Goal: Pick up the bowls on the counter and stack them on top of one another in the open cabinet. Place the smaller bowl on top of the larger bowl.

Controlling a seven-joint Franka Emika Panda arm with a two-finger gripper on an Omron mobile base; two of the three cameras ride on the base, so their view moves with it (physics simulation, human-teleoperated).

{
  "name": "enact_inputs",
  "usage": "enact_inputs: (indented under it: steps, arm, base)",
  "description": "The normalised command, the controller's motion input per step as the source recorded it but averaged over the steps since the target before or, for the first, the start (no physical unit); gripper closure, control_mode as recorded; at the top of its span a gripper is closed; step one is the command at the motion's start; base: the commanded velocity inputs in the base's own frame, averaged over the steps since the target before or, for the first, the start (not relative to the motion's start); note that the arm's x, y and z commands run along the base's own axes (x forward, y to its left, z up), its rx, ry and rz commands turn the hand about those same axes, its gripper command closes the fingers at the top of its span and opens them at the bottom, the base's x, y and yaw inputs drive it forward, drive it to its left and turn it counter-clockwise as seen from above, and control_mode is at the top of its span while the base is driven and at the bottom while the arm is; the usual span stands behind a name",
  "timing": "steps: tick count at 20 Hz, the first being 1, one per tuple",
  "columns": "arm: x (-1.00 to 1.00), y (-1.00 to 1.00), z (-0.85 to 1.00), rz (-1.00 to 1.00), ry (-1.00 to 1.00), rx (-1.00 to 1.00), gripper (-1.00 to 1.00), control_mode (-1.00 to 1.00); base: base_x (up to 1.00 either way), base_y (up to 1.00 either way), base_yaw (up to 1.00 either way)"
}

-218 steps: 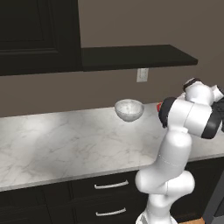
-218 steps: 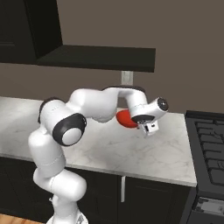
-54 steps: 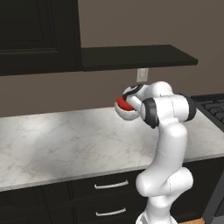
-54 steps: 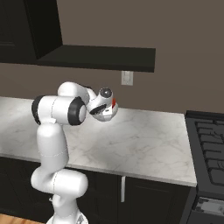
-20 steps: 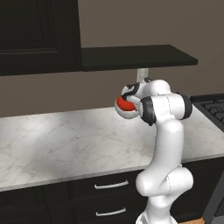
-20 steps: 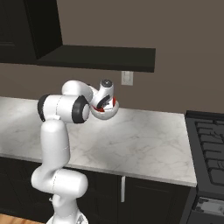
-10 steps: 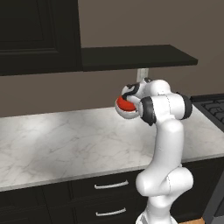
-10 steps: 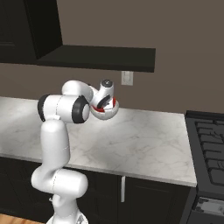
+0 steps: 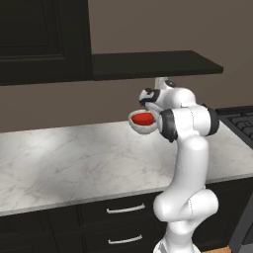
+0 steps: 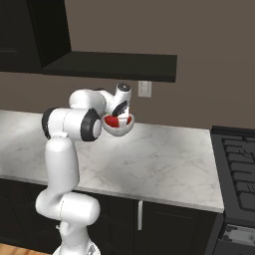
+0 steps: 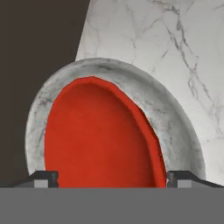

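Note:
The smaller red bowl (image 9: 144, 118) (image 10: 115, 121) (image 11: 96, 135) lies nested inside the larger white-grey speckled bowl (image 9: 143, 129) (image 10: 119, 131) (image 11: 177, 127). That pair rests on the marble counter (image 9: 74, 158) (image 10: 159, 154), close to the back wall. My gripper (image 9: 147, 110) (image 10: 119, 112) (image 11: 111, 178) hangs just over the red bowl, pointing down into it. It is open, with its fingertips (image 11: 43, 178) spread wide on either side of the red bowl. The open cabinet's black shelf (image 9: 153, 64) (image 10: 114, 64) runs above the bowls.
A black stove (image 10: 239, 169) (image 9: 239, 118) adjoins the counter on the right. A wall outlet (image 10: 144, 88) sits behind the bowls. Black drawers with silver handles (image 9: 121, 210) line the counter's front. A dark cabinet door (image 9: 39, 39) hangs at the upper left.
The jaws have spread a little wider around the red bowl. The arm and both bowls have barely moved.

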Motion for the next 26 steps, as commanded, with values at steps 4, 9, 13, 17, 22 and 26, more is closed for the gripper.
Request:
enact_inputs:
  steps: [4,9,13,17,22,26]
  arm:
    - [-0.05,0.0,0.31,0.0,0.05,0.05,-1.0,-1.0]
    - [-0.11,0.0,0.15,0.0,0.05,0.03,-1.0,-1.0]
    - [-0.24,-0.01,0.05,0.0,0.06,0.02,-1.0,-1.0]
    - [-0.36,-0.05,0.0,0.0,0.11,0.02,-1.0,-1.0]
    - [-0.57,-0.07,-0.06,0.0,0.09,0.03,-1.0,-1.0]
    - [-0.52,-0.04,-0.14,0.0,0.01,0.04,-1.0,-1.0]
  base:
    - [0.0,0.0,0.0]
    - [0.0,0.0,0.0]
    - [0.0,0.0,0.0]
    - [0.0,0.0,0.0]
    - [0.0,0.0,0.0]
    - [0.0,0.0,0.0]
